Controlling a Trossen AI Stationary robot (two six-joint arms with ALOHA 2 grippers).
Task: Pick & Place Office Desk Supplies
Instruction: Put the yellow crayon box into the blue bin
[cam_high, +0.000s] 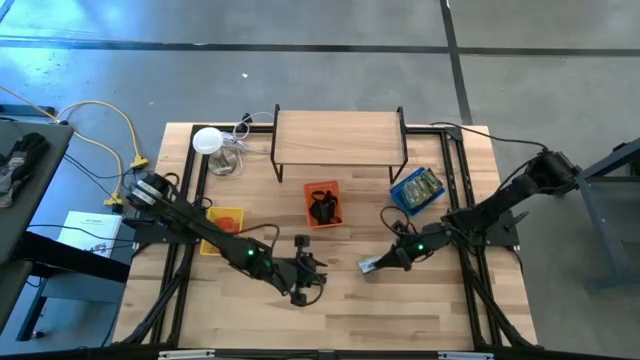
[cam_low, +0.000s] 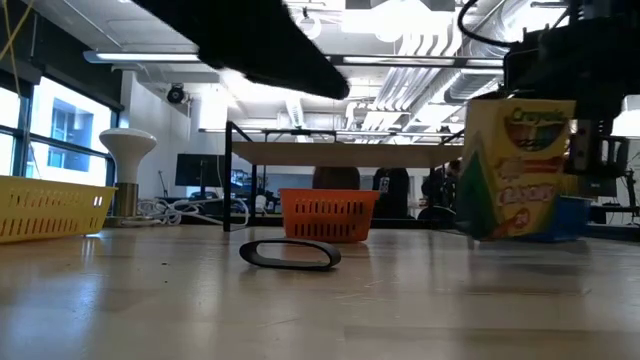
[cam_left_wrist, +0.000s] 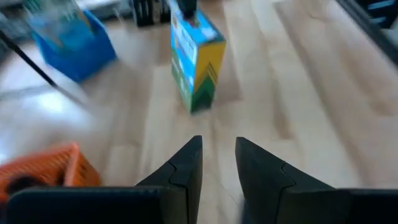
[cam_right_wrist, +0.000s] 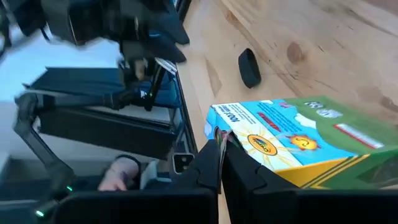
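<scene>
Near edge of the bench (cam_high: 340, 310): left gripper (cam_high: 312, 285) well above bare wood left of centre, jaws a little apart with nothing between them in its wrist view. Just in front of it in the low view lies a small black oval piece (cam_low: 290, 255), flat on the wood, touching nothing. Right of that, right gripper (cam_right_wrist: 221, 163) has jaws together, pinched on the top flap edge of a crayon box (cam_low: 517, 170); the box shows tilted in the right wrist view, and the low view puts its base at or just above the wood, cannot tell which. Judgement: light stiff cardboard, glossy faces likely slick, flap likely to bend or tear under a swing; a hold across the 2 broad faces near mid-height looks safer. Black piece looks light and rigid, low profile, best taken across its narrow width. Mid bench: orange tray (cam_high: 323, 203) with dark pieces inside, yellow tray (cam_high: 226, 220) to the left, blue tray (cam_high: 416, 190) to the right holding green packets. Far side: wooden shelf (cam_high: 338, 135) on black legs, white lamp (cam_high: 207, 141) with cables at its left.
</scene>
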